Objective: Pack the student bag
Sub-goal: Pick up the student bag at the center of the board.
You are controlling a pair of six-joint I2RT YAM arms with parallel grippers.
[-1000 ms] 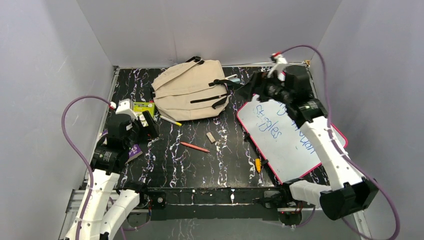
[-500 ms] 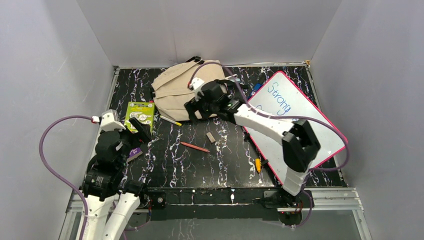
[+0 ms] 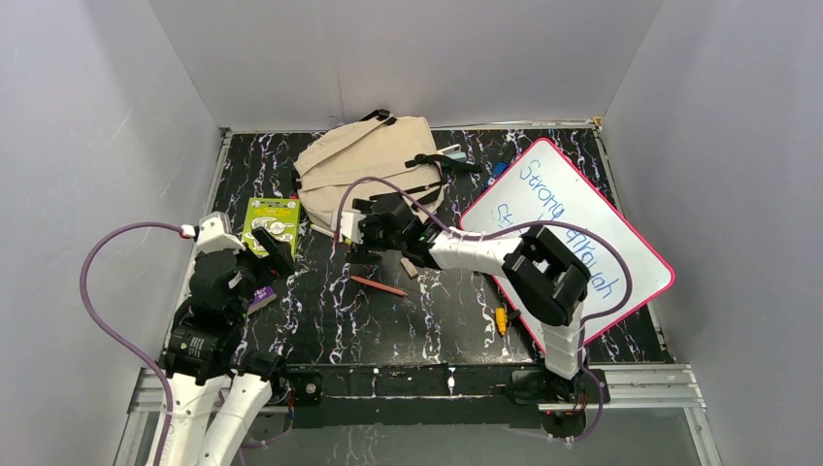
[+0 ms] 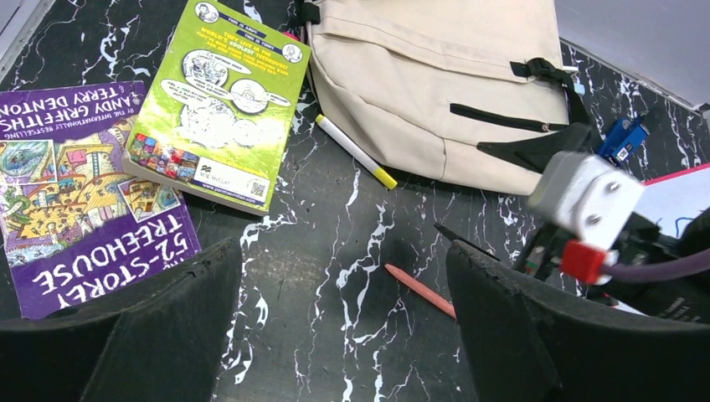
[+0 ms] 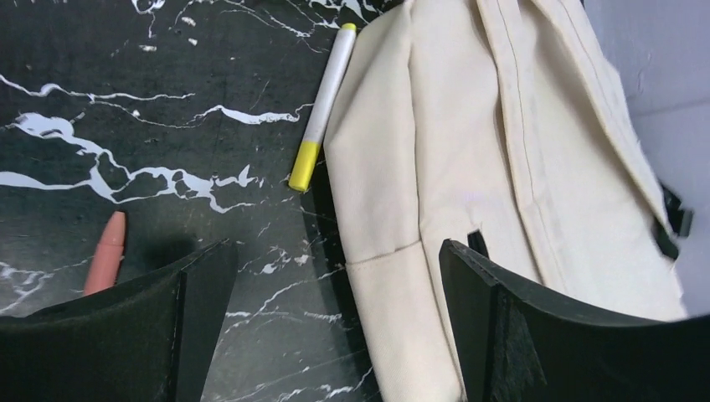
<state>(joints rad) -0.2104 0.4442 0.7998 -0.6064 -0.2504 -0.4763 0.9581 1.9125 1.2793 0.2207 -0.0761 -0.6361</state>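
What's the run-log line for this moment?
left gripper open, empty, near green book | right gripper open, empty, above near edge of student bag | marker, pencil on table, unpacked

Top camera, high behind, looks down over the whole table. Both wrist cameras, close, share student bag and marker.

Just left of the left gripper, the purple book reads "52-STOREY TREEHOUSE", with "ANDY GRIFFITHS" and "TERRY DENTON" along its far edge. The green book beyond it carries print too small to read. Right of the right gripper, the whiteboard shows "Strong" in blue handwriting; its lower lines are unclear
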